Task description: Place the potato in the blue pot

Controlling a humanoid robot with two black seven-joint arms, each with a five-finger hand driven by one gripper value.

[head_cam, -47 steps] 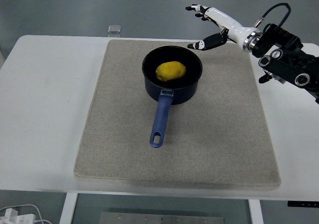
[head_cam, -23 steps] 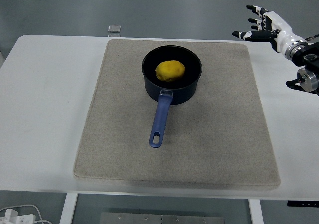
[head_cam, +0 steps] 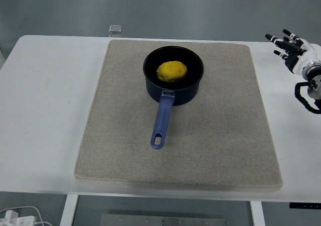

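A yellow potato (head_cam: 171,71) lies inside the dark blue pot (head_cam: 173,90), which stands on the far middle of the grey mat (head_cam: 220,130). The pot's blue handle (head_cam: 161,123) points toward the near edge. My right hand (head_cam: 290,44) is at the right edge of the picture, over the white table and well clear of the pot. Its fingers are spread and hold nothing. The left arm does not show.
The white table (head_cam: 50,95) extends past the mat on both sides. A small clear square object (head_cam: 116,29) sits at the table's far edge, left of the pot. Cables and a plug (head_cam: 15,217) lie on the floor at the bottom left.
My right hand has drawn back from above the pot's far right to the picture's right edge and dropped lower. Pot and potato have stayed put.
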